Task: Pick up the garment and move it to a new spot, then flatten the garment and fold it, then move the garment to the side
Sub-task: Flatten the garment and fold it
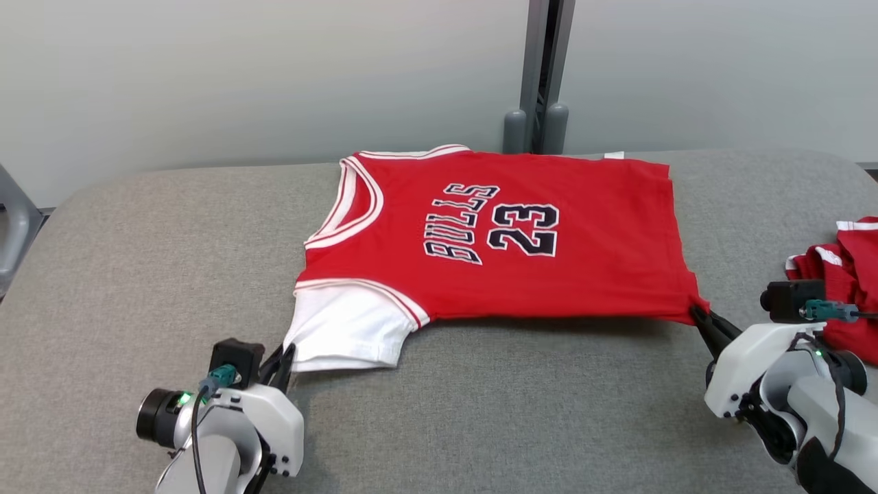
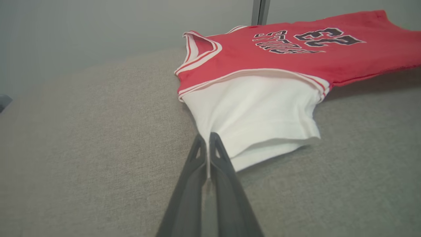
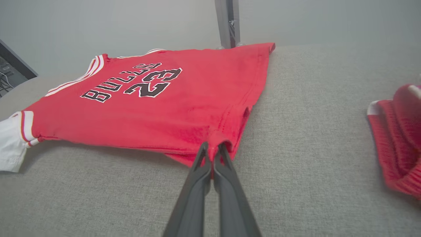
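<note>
Your left gripper clamps white sleeve | right gripper pinches red hem corner | jersey spread on table, near edge raised | you hold both ends, likely to stretch it flat for folding.

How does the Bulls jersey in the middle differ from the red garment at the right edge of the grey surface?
The Bulls jersey lies spread out, print readable; the red garment is bunched in a heap. The left gripper pinches the jersey's white sleeve and the right gripper its red hem corner; no gripper holds the red garment. Both are red with white trim, on the grey surface.
</note>
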Controlling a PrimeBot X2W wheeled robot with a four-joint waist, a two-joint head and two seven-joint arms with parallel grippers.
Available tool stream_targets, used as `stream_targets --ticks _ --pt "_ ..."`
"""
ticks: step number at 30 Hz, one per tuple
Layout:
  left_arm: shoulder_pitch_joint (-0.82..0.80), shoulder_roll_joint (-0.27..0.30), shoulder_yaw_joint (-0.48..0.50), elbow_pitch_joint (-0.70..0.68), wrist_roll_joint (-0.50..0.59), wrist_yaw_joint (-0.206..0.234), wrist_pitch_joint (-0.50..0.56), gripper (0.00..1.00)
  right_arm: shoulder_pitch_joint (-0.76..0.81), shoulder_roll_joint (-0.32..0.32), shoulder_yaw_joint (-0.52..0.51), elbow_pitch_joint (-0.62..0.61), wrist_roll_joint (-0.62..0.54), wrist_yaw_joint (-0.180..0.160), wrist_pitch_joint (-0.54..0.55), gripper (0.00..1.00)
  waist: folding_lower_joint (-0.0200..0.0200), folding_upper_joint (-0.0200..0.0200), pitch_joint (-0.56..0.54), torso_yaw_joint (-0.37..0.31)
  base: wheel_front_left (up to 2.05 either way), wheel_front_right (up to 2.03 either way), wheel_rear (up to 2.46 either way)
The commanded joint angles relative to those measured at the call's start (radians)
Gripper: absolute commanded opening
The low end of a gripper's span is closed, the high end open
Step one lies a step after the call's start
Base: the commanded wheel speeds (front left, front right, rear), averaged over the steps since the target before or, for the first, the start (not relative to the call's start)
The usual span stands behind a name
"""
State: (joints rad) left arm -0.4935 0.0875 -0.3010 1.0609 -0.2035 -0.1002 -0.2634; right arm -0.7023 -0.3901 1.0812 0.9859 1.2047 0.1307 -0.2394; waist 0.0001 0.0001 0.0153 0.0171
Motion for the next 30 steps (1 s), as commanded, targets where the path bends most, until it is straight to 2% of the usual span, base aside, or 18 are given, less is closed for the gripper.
stream_targets --ticks 1,11,18,24,27,28,30 --pt "0.018 0.014 -0.012 0.006 0.015 -0.002 -0.001 0.00 0.018 -0.017 0.022 0.009 -0.012 0.000 -0.011 0.00 -0.0001 -0.0001 -0.007 0.007 0.00 0.00 0.00" --pt "0.051 0.038 -0.077 0.039 0.028 -0.021 0.024 0.00 0.041 -0.056 0.142 0.023 -0.062 0.000 -0.022 0.00 -0.0001 -0.0001 -0.024 0.015 0.00 0.00 0.00" --pt "0.087 0.054 -0.150 0.014 -0.002 -0.031 0.053 0.00 0.068 -0.092 0.177 -0.005 -0.071 0.000 -0.025 0.00 -0.0001 -0.0001 -0.039 0.012 0.00 0.00 0.00" --pt "0.143 0.086 -0.277 -0.093 -0.113 -0.029 0.123 0.00 0.099 -0.139 0.191 -0.066 -0.048 0.000 0.012 0.00 -0.0001 -0.0001 -0.060 0.007 0.00 0.00 0.00" --pt "0.182 0.137 -0.359 -0.190 -0.212 -0.030 0.193 0.00 0.119 -0.165 0.196 -0.112 -0.044 0.000 0.050 0.00 -0.0001 -0.0001 -0.076 0.004 0.00 0.00 0.00" --pt "0.182 0.137 -0.359 -0.190 -0.212 -0.030 0.193 0.00 0.119 -0.165 0.196 -0.112 -0.044 0.000 0.050 0.00 -0.0001 -0.0001 -0.076 0.004 0.00 0.00 0.00" --pt "0.201 0.184 -0.399 -0.266 -0.282 -0.030 0.239 0.00 0.127 -0.184 0.197 -0.144 -0.038 0.000 0.078 0.00 -0.0001 -0.0001 -0.084 0.003 0.00 0.00 0.00"
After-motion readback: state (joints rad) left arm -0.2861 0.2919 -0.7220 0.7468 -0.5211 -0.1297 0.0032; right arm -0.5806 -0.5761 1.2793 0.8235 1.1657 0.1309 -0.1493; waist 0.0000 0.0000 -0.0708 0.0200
